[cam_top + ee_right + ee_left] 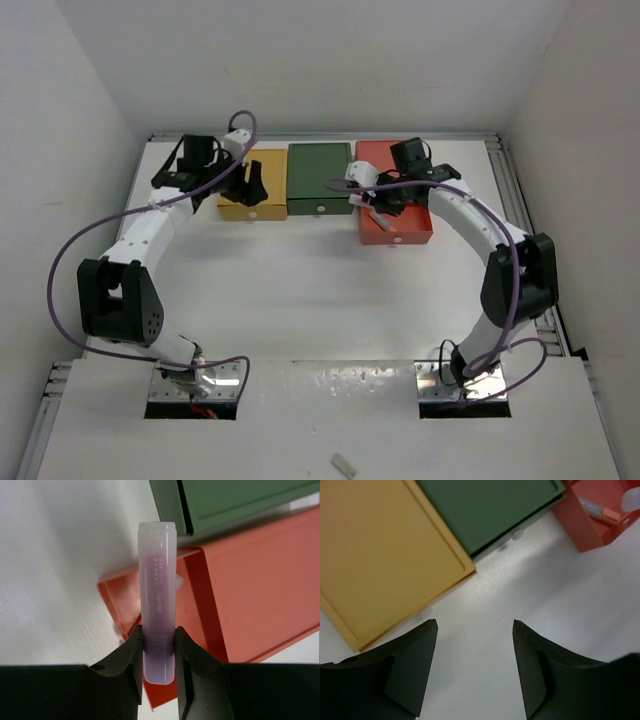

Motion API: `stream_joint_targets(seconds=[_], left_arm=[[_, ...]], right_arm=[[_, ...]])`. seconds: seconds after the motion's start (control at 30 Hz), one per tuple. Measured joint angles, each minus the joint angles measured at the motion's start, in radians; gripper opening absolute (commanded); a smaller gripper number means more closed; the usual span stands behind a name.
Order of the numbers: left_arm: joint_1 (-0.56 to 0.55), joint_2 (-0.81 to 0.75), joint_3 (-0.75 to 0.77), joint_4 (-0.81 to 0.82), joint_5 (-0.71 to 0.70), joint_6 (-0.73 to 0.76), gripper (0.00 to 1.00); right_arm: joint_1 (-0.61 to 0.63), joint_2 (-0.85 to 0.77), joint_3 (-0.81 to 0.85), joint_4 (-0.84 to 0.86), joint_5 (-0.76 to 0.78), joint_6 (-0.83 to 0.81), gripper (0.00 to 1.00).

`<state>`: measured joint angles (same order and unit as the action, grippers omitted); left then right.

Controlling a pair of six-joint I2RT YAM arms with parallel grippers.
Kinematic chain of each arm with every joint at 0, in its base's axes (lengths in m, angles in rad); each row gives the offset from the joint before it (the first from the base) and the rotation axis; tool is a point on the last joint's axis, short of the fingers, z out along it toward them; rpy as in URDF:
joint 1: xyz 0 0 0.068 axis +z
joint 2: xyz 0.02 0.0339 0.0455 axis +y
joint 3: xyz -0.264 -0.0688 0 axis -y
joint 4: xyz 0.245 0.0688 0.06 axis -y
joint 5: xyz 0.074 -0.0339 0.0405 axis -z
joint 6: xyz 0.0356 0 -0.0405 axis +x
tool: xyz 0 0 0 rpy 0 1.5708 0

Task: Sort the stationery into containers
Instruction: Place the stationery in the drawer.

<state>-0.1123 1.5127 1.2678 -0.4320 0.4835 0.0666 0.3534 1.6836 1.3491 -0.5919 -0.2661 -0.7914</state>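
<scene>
Three flat boxes stand in a row at the back: mustard yellow box (252, 190), dark green box (320, 178) and salmon red box (400, 225). The red box's drawer is pulled out; in the left wrist view the drawer (580, 525) holds a marker with an orange cap (601, 511). My right gripper (158, 630) is shut on a lilac stick (157, 580) and holds it above the open red drawer (125, 600); in the top view the right gripper (380, 205) is over the red box. My left gripper (475, 625) is open and empty, by the yellow box's (385, 555) front edge.
The green box is closed (490, 505), its white knob (319, 209) facing the front. A pale whitish stub (344, 465) lies on the near board between the arm bases. White walls enclose the table on three sides.
</scene>
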Motion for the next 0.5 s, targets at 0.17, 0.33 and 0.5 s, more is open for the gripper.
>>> stream_joint_targets(seconds=[0.17,0.33,0.5], left_arm=[[-0.055,0.087,0.156,0.033,-0.017,-0.035,0.68],[-0.079,0.158,0.214,0.100,-0.018,-0.120,0.68],[-0.144,0.229,0.226,0.111,-0.031,-0.154,0.68]], right_arm=[[-0.061,0.070,-0.032,0.023,0.004,-0.052,0.01],[-0.098,0.119,-0.061,0.051,0.010,-0.071,0.06],[-0.118,0.150,-0.063,0.111,0.028,-0.079,0.09]])
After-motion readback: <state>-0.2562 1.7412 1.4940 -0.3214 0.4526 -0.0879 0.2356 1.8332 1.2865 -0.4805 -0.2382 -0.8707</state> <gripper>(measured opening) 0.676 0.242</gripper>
